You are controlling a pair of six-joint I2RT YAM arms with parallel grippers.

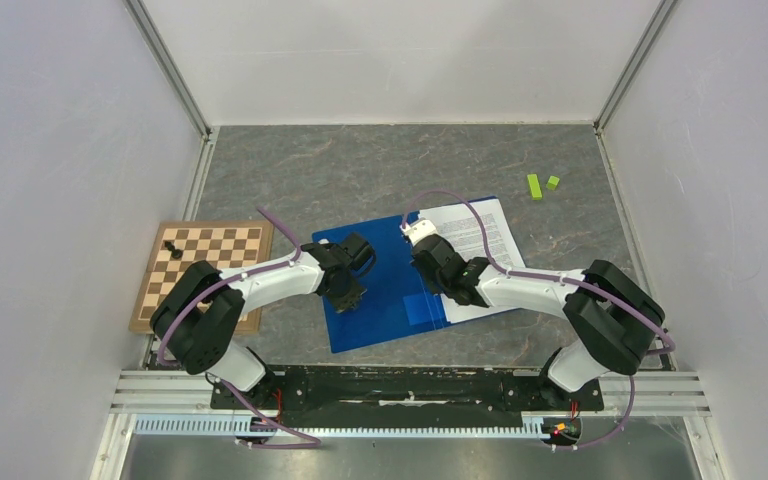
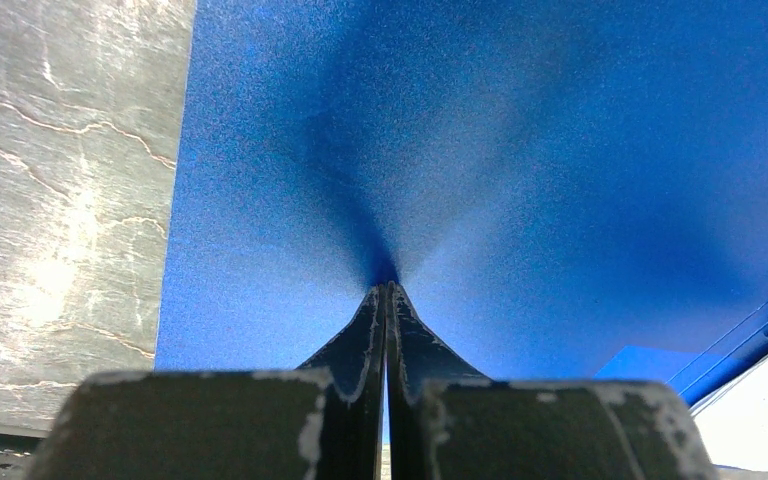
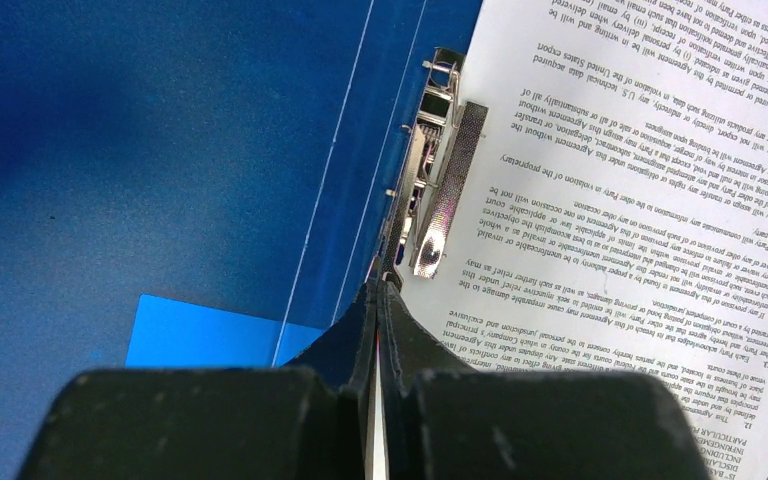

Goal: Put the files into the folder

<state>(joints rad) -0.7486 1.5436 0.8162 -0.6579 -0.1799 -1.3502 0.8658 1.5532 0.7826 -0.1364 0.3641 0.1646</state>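
The blue folder (image 1: 380, 300) lies open on the table, and the left wrist view (image 2: 510, 150) shows its left cover. The files (image 1: 480, 235), white sheets of black text, lie on its right half. My left gripper (image 1: 345, 290) is shut, with its tips (image 2: 387, 287) pressed down on the left cover. My right gripper (image 1: 428, 258) is shut, with its tips (image 3: 380, 285) at the spine, at the near end of the metal clip (image 3: 430, 180). The files (image 3: 620, 200) lie just right of the clip and the blue cover (image 3: 160, 150) lies to its left.
A wooden chessboard (image 1: 205, 270) with one black piece (image 1: 170, 246) lies left of the folder. Two small green blocks (image 1: 534, 186) sit at the far right. A light blue pocket (image 1: 422, 308) is on the folder's near edge. Grey walls close in on both sides.
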